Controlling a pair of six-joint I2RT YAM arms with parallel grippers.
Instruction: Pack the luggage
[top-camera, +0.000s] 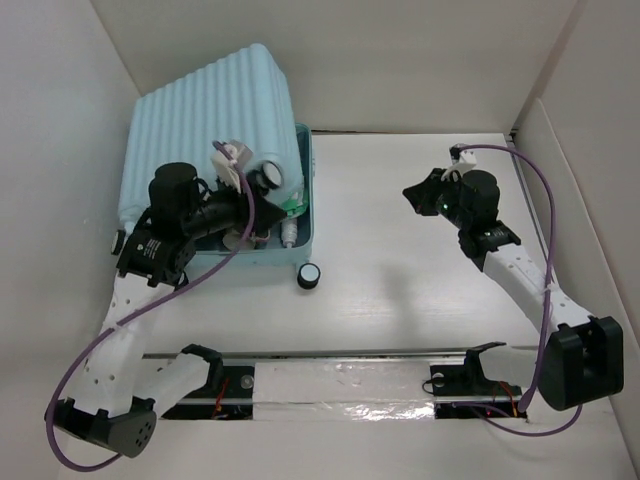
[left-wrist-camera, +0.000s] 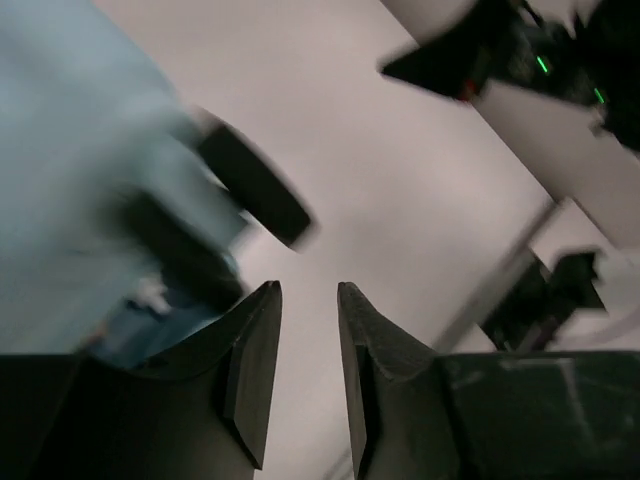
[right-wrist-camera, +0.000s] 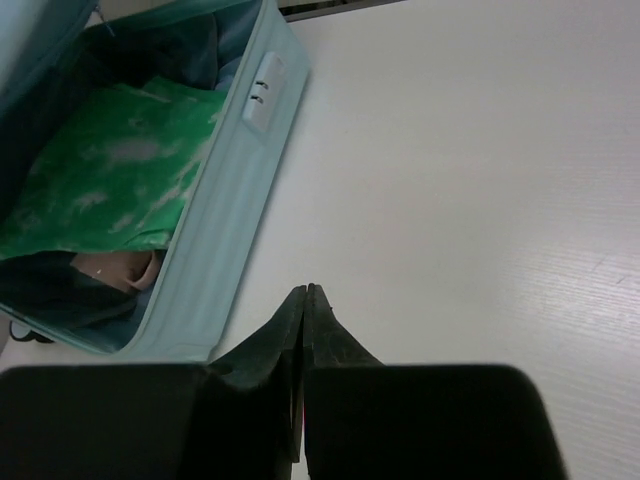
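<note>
The luggage (top-camera: 205, 110) is a pale aqua ribbed suitcase at the back left, with its lid raised over the lower shell. My left gripper (top-camera: 256, 212) hangs over its open right side near a black-and-white caster wheel (top-camera: 270, 178). In the left wrist view my left gripper (left-wrist-camera: 308, 300) is open with nothing between its fingers; the luggage (left-wrist-camera: 70, 150) and a wheel (left-wrist-camera: 255, 185) are blurred at the left. My right gripper (top-camera: 413, 193) hovers over bare table at the right. It is shut and empty (right-wrist-camera: 305, 292), well to the right of the luggage wall (right-wrist-camera: 215, 220).
Inside the luggage lie a green packet (right-wrist-camera: 110, 180) and a tan item (right-wrist-camera: 115, 268). A combination lock (right-wrist-camera: 262, 92) sits on its rim. A second caster wheel (top-camera: 310, 275) sticks out at the front corner. White walls enclose the table; a foil-covered rail (top-camera: 340, 385) runs along the near edge.
</note>
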